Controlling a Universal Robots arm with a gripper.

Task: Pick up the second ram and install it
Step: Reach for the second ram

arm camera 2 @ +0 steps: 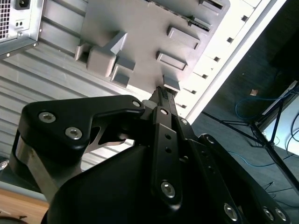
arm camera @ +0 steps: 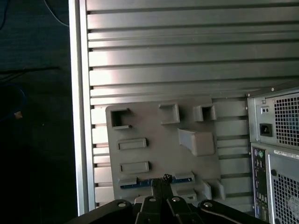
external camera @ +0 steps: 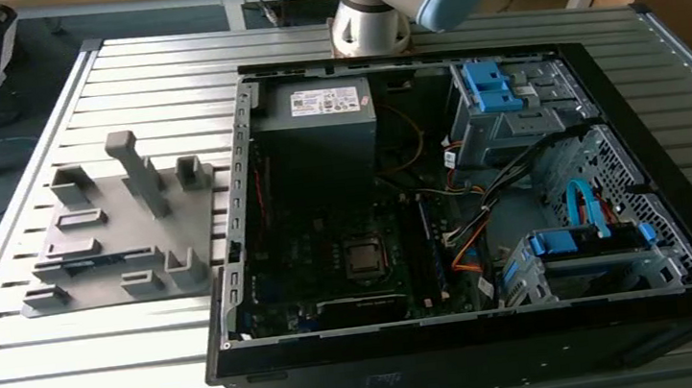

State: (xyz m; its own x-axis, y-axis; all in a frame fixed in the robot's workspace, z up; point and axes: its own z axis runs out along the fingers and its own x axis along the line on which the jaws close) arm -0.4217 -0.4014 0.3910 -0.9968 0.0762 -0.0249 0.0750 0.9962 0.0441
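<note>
Exterior view: the open computer case (external camera: 466, 355) lies on the slatted table (external camera: 114, 73), holding a motherboard (external camera: 325, 244), a power supply (external camera: 319, 124) and blue drive cages (external camera: 496, 91). The grey fixture plate (external camera: 94, 245) sits just beside it, on the exterior view's left.

Second wrist view: we see the claw (arm camera 2: 161, 92) clenched on nothing, poised over that plate.

First wrist view: the second ram (arm camera: 135, 183) lies in a slot of the plate, in line with the claw's tips.

We judge the danger plain: a clenched claw lowered here would strike the stick, and a skewed grip could jam it at its socket.
</note>
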